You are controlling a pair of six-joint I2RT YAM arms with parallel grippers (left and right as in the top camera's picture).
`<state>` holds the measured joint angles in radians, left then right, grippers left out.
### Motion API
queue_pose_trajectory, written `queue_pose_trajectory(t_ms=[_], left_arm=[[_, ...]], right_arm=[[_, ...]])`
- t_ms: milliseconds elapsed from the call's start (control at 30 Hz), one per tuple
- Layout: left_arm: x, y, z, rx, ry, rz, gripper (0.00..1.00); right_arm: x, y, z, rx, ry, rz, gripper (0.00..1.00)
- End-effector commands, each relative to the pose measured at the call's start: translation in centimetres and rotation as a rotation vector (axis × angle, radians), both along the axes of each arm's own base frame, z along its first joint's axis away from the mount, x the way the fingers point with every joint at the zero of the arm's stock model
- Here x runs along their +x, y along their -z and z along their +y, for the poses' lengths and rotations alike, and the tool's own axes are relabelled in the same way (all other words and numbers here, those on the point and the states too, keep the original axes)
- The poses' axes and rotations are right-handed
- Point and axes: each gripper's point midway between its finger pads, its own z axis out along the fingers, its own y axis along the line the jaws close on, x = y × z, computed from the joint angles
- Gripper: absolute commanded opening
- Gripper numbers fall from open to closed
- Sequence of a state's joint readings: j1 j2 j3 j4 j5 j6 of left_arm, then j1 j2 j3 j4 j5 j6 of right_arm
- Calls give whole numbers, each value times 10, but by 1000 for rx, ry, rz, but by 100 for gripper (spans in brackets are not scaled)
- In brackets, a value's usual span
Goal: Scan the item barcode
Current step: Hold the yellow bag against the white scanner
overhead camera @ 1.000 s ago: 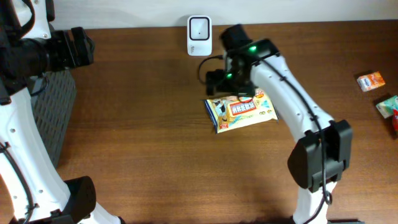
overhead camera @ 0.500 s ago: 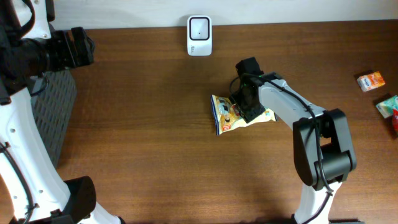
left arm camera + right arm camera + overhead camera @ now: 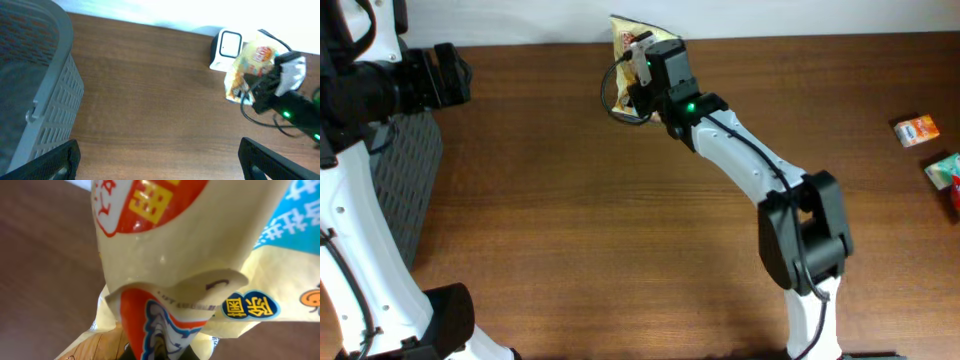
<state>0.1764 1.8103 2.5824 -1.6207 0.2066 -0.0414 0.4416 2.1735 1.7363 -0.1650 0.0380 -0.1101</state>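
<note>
Far across the worktop (image 3: 570, 220), the right arm (image 3: 750, 160) stretches long, right pincer (image 3: 642, 62) clenched on the snack packet (image 3: 625, 33), the scanner (image 3: 227, 46) just beyond it. Left pincer (image 3: 448, 75) gapes, released.

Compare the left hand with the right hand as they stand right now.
The left hand is open and empty; the right hand is shut on the snack bag. The left hand hangs by the grey basket; the right hand holds the bag up at the white scanner by the far edge. Both are dark two-finger hands.
</note>
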Motion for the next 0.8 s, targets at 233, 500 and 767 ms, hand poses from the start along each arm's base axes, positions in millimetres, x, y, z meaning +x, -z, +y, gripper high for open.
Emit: queue_pose_trajectory(t_ms=[233,500,767], left_arm=[[-1,-3,-1,5,12,-13,99],[-1,-3,-1,5,12,-13,99],[-1,-3,-1,5,12,-13,99]], right_arm=[[41,29,-38,163,108,10,4],[9,26,11,869,307,509,4],[-8,66,-25,554,398,512,4]])
